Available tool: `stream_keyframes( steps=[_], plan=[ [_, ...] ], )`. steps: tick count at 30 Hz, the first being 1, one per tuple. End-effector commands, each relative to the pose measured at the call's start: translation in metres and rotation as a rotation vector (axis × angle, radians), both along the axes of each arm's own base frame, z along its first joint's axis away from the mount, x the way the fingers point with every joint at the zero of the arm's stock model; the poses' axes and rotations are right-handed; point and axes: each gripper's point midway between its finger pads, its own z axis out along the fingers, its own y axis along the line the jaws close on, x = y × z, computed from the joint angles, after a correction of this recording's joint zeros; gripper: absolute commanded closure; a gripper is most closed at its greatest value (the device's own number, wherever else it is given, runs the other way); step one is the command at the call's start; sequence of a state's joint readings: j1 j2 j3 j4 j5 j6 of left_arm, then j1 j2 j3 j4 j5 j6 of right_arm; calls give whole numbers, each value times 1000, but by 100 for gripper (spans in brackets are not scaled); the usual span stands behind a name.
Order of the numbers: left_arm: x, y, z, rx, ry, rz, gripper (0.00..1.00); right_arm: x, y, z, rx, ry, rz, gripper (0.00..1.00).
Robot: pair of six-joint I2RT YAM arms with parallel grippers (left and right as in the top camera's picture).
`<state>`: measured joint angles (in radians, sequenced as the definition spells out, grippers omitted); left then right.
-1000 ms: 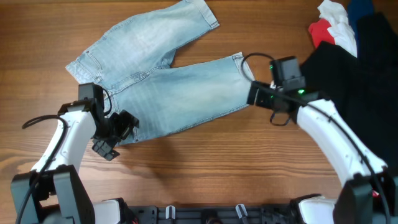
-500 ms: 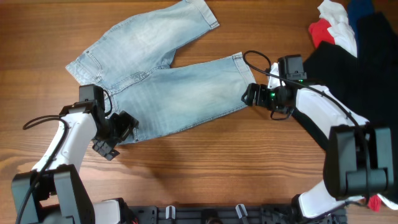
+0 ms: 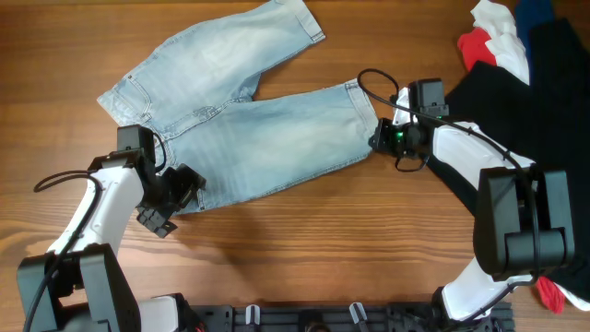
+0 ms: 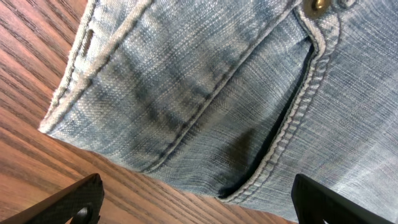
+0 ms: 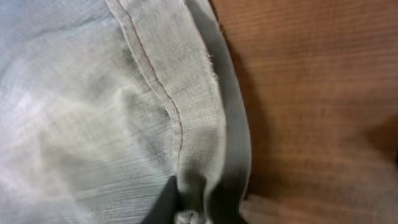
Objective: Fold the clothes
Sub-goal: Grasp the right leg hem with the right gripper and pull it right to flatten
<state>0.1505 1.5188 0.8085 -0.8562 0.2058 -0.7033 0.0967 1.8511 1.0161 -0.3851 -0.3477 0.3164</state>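
The clothes, a pair of light blue denim shorts point(image 3: 230, 111), lie spread flat on the wooden table, legs pointing right. My left gripper point(image 3: 172, 197) hovers at the lower waistband corner. In the left wrist view it stands open point(image 4: 199, 214), its dark fingertips point(image 4: 78, 200) wide apart over the pocket seam point(image 4: 292, 118) and the bare wood. My right gripper point(image 3: 377, 138) sits at the hem of the nearer leg. The right wrist view shows it shut point(image 5: 194, 211), with the stitched hem point(image 5: 186, 106) bunched between the fingers.
A large black garment point(image 3: 530, 83) lies at the right edge of the table, with red and white garments point(image 3: 489, 41) behind it. A small red item point(image 3: 551, 295) shows at the bottom right corner. Bare wood runs along the front.
My right gripper has slid left onto the leg hem and closed on it. The left arm has stayed where it was, still open.
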Motion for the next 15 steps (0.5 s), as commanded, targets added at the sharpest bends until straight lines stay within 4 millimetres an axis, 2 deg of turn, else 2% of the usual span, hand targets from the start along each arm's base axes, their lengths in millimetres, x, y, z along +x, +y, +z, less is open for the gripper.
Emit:
stream_keyframes(
  steps=[1,3,7,10,15],
  plan=[
    [-3,2,-3,17,12,-18,3,-11,-5,-4,-32,53,-6,96],
    [-4,5,-4,33,15,-18,3,-22,-17,1,-98,82,-26,96],
    [-9,21,-5,102,40,2,3,-49,-55,17,-301,146,-98,96],
    [-11,33,-5,100,43,53,3,-76,-78,39,-422,190,-120,96],
    [-15,54,-5,91,48,146,3,-101,-82,68,-435,199,-120,96]
  ],
)
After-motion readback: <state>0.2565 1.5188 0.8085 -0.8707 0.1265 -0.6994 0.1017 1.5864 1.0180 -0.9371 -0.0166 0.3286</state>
